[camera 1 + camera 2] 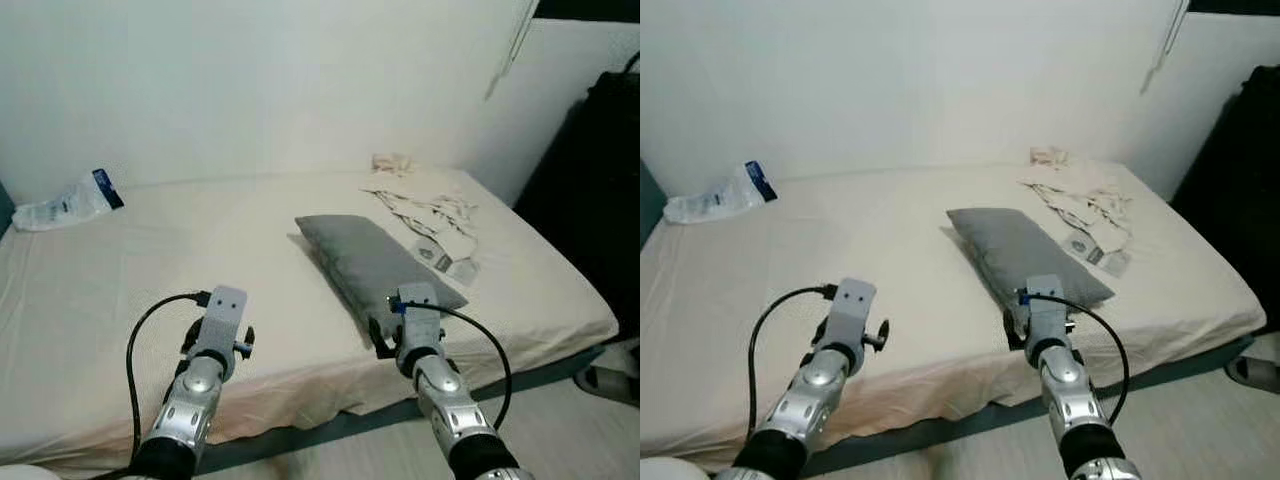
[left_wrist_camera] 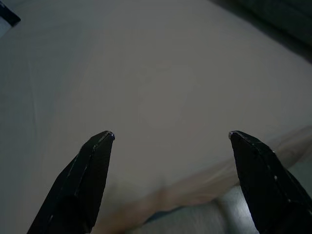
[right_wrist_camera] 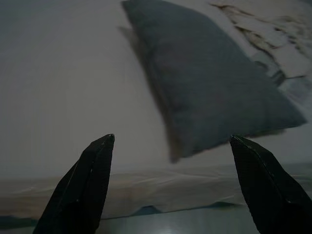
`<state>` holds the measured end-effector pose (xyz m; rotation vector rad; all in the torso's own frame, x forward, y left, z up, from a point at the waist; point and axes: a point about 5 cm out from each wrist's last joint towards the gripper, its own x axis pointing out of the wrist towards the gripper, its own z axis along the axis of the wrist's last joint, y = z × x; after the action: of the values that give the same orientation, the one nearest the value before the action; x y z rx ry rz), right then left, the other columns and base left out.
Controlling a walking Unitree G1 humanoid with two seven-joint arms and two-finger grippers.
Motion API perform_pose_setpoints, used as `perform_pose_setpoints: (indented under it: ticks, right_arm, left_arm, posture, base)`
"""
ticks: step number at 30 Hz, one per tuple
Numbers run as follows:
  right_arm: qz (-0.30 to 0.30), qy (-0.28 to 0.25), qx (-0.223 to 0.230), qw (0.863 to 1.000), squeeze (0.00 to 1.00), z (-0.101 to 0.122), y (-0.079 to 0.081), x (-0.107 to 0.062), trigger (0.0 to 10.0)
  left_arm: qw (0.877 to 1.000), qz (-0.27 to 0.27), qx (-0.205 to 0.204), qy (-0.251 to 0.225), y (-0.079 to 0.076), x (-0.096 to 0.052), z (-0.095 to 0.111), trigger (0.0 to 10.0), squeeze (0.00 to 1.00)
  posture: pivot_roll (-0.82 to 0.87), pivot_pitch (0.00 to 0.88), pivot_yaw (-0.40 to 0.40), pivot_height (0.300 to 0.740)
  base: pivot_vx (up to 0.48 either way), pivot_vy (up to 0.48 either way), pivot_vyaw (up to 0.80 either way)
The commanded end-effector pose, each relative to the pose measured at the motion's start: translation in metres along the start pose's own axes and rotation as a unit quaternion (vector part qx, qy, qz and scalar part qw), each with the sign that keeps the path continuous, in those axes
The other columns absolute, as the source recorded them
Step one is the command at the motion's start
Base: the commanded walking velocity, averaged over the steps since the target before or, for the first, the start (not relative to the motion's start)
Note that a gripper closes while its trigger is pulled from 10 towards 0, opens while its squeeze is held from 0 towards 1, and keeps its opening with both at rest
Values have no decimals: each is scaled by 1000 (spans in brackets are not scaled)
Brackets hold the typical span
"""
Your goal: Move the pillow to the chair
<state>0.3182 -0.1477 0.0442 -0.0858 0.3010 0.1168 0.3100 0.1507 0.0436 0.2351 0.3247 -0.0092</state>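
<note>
Right pincer (image 3: 170, 185), fingers spread, hovered at the bed's (image 1: 120, 330) front edge just short of the grey pillow (image 1: 375, 265), whose long axis ran diagonally away toward the back.

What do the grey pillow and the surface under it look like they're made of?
The pillow looks like soft matte woven fabric, grey, slumped flat with a limp corner; its filling can't be told. The bed wears a cream cloth sheet, matte, with faint creases and a loose draped front edge, probably cotton or similar.
</note>
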Motion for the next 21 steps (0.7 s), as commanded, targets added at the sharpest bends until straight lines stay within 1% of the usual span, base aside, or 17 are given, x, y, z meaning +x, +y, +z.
perform_pose_setpoints:
  ticks: [1, 4, 8, 11, 17, 21]
  right_arm:
    - [5, 1, 1, 1000, 0, -2, 2, -1, 10000]
    - [8, 0, -2, 1000, 0, -2, 3, 0, 10000]
    - [11, 2, -9, 1000, 0, -2, 5, 0, 10000]
    - [11, -4, 5, 1000, 0, 0, 6, 1, 10000]
    - [11, -4, 3, 1000, 0, 1, 6, 1, 10000]
    - [9, -2, 3, 1000, 0, -2, 5, 0, 10000]
  left_arm:
    - [1000, -2, -3, 10, -1, -2, -7, 10000, 0]
    - [1000, 6, -14, 12, 1, -2, -7, 10000, 0]
    - [1000, 9, -15, 10, 3, -1, -7, 10000, 0]
    - [1000, 8, -24, 5, 3, -1, -5, 10000, 0]
    - [999, -5, -42, -12, 1, -2, -1, 10000, 0]
    - [999, -5, -33, -10, 0, -2, -1, 10000, 0]
  posture:
    - [-37, 39, -48, 712]
    - [-35, 44, -49, 712]
    - [-33, 46, -50, 712]
    - [-33, 45, -50, 712]
    - [-32, 45, -48, 712]
    - [-33, 50, -45, 712]
  base:
    - [0, 0, 0]
    - [0, 0, 0]
    - [0, 0, 0]
    - [0, 0, 0]
    - [0, 0, 0]
    - [0, 0, 0]
